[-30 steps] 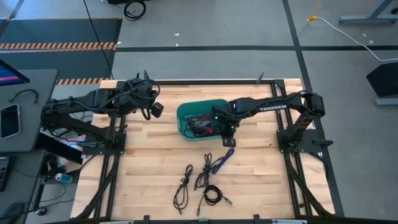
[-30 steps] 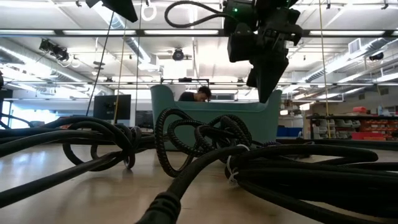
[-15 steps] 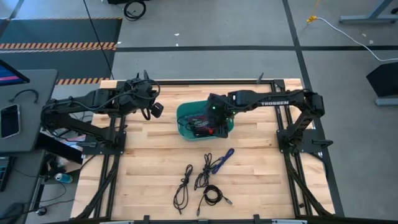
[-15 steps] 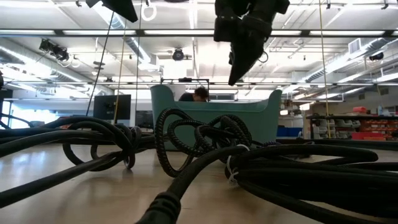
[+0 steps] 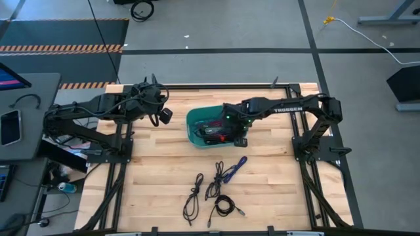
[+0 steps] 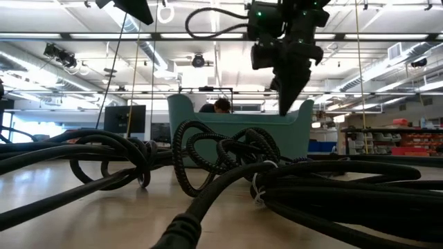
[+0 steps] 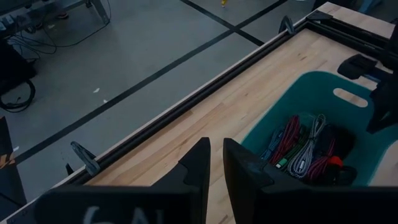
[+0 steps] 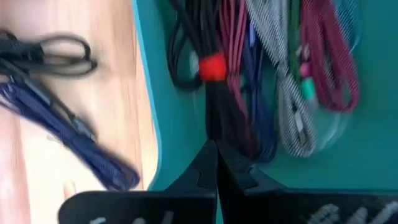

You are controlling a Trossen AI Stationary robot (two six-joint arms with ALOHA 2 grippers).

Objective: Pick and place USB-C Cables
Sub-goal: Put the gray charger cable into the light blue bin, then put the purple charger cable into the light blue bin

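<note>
The teal bin point(image 5: 197, 121) stands at the table's far middle and holds several cables: black, red, blue, grey-striped and magenta point(image 8: 273, 68). My right gripper point(image 5: 240, 140) is shut and empty, above the bin's near right wall point(image 8: 177, 124); it also shows in the low view point(image 6: 285, 107). On the table lie a blue cable point(image 5: 235, 168) and three black cables point(image 5: 193, 193), point(image 5: 215, 180), point(image 5: 224, 206). My left gripper point(image 5: 165, 115) waits left of the bin, its fingers shut but for a thin slit point(image 7: 216, 168).
The blue cable point(image 8: 68, 137) and a black cable point(image 8: 53, 53) lie on the wood just near of the bin. Black cables point(image 6: 228, 159) fill the low view's foreground. A person shows behind the bin point(image 6: 223, 105). Bare wood lies left and right of the loose cables.
My right gripper has gone from the bin's near right side toward the far left, over the bin's inside, then back toward the near right wall. It has stayed shut. The cables on the table have kept still.
</note>
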